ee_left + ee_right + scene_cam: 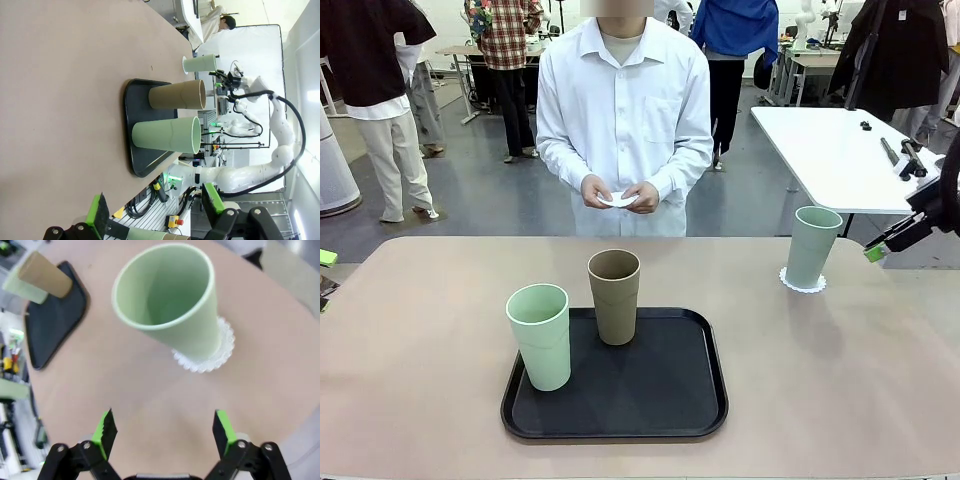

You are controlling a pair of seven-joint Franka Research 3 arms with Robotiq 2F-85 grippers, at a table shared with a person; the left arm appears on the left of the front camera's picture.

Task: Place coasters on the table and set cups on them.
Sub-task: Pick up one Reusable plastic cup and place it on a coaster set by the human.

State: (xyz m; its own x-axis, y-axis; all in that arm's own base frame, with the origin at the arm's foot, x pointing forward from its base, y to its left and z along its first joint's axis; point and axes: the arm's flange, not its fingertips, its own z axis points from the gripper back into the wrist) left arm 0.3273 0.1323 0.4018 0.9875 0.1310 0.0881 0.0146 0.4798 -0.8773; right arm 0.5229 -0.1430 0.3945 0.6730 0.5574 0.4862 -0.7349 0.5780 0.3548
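On the black tray [615, 415], which lies on the near middle of the beige counter [420, 330], two cups stand upright. A pale mint cup [541, 335] is at the tray's near-left part. A brown cup [614, 296] is at the middle of the tray's far side. The two are close but apart.

To the far right of the tray, a second mint cup [814, 247] stands upright on a lacy white coaster [803, 285] that lies flat on the counter. Right of that cup, farther still from the tray, the right fingers [876, 252] hang clear of it. In the right wrist view they are spread wide with nothing between them.

The left fingers [97, 215] are also wide apart and empty, with the tray ahead of them.

Beyond the tray, past the counter's far edge, a person in a white shirt holds another white coaster [617, 200] in both hands [642, 196].
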